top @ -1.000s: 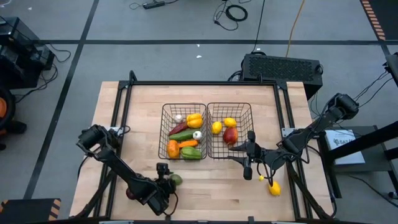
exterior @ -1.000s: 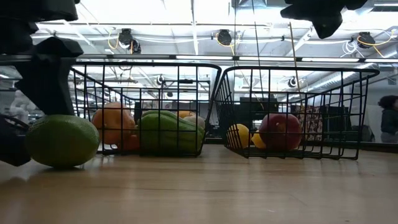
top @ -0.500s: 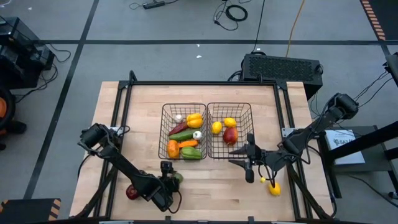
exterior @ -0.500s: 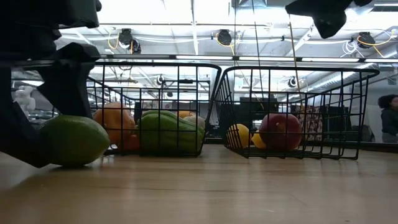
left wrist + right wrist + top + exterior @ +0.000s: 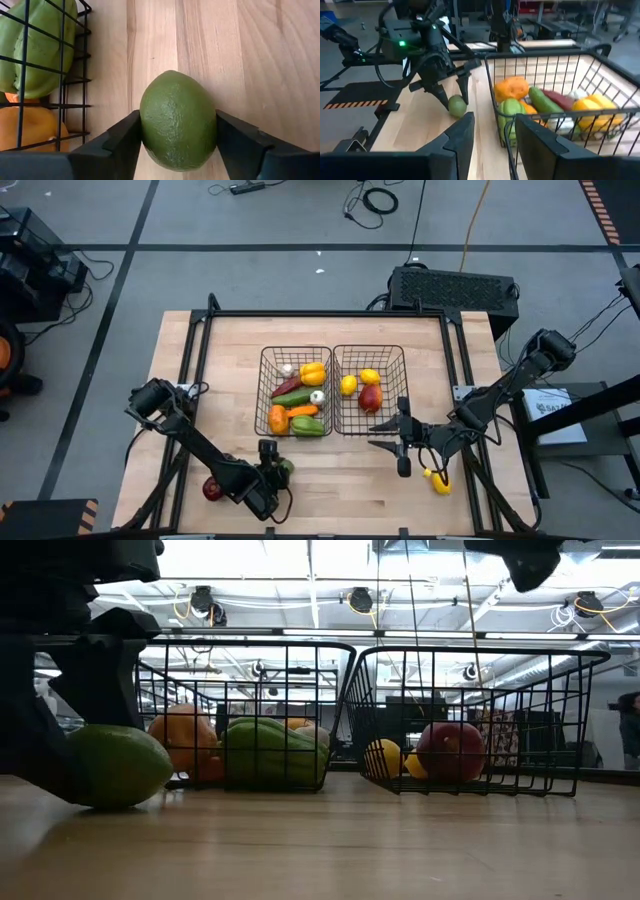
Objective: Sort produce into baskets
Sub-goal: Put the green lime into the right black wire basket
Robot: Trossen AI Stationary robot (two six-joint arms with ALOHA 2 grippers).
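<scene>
I have the left tool point(image 5: 178, 137) pinching the dimpled green lime-shaped fruit point(image 5: 178, 120), which rests on the pale wooden counter point(image 5: 260, 55) beside the black wire basket point(image 5: 60, 75). I'd squeeze evenly, then lift straight. The right tool point(image 5: 492, 137) hovers spread, empty.

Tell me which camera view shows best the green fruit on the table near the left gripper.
The left wrist view: the green fruit fills it, between the left gripper fingers. The low view shows its side; the high and right wrist views show it small.
</scene>
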